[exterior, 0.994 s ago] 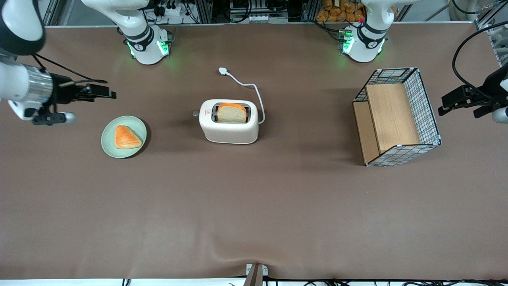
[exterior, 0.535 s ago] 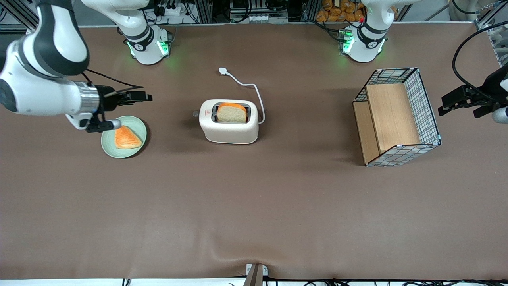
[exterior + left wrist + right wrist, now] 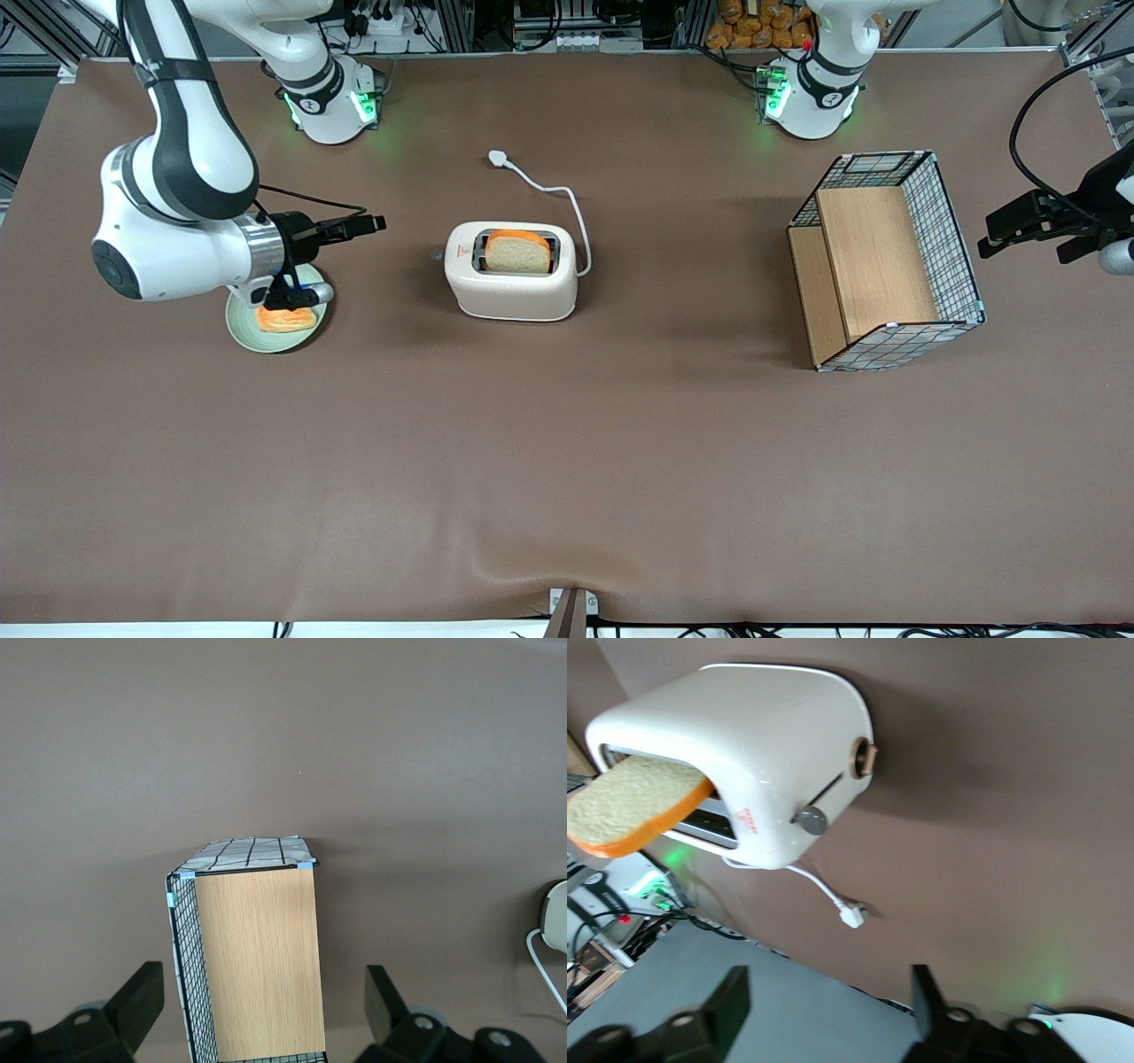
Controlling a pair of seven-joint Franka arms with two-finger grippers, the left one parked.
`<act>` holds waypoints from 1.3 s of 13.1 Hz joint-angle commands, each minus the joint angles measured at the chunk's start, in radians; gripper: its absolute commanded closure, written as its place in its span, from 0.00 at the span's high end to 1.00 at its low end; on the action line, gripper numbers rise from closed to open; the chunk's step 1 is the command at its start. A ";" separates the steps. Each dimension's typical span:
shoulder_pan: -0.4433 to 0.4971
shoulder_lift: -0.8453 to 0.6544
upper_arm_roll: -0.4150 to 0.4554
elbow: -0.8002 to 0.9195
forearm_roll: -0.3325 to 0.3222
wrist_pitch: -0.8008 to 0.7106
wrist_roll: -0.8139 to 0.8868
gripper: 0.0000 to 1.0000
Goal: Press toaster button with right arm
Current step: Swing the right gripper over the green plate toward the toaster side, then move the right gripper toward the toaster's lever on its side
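The cream-white toaster (image 3: 511,292) stands mid-table with a bread slice (image 3: 518,253) sticking up from one slot. Its small round grey button (image 3: 436,254) juts from the narrow end that faces the working arm. The right arm (image 3: 177,239) reaches in slanting down above the table. Its gripper (image 3: 376,222) is open and empty, a short way from the button, slightly farther from the front camera and higher. The right wrist view shows the toaster (image 3: 771,744), the button (image 3: 810,820), the bread (image 3: 633,806) and the open gripper (image 3: 828,1001).
A green plate (image 3: 251,335) with an orange pastry (image 3: 285,320) lies under the right arm's wrist. The white cord ends in a plug (image 3: 498,159) farther from the front camera than the toaster. A wire-and-wood basket (image 3: 886,266) stands toward the parked arm's end.
The right arm has swung in from the table's end toward the toaster. Its wrist now covers part of the plate, and the gripper is much closer to the button.
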 commanded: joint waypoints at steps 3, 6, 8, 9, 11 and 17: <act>0.020 0.033 -0.001 0.000 0.106 0.037 -0.013 0.00; 0.025 0.076 -0.001 -0.001 0.192 0.055 -0.067 0.00; 0.028 0.076 -0.001 -0.001 0.192 0.063 -0.067 0.00; 0.028 0.082 -0.001 -0.001 0.193 0.079 -0.066 0.00; 0.027 0.085 -0.001 -0.003 0.204 0.104 -0.067 0.00; 0.022 0.090 -0.003 -0.106 0.309 0.179 -0.159 0.00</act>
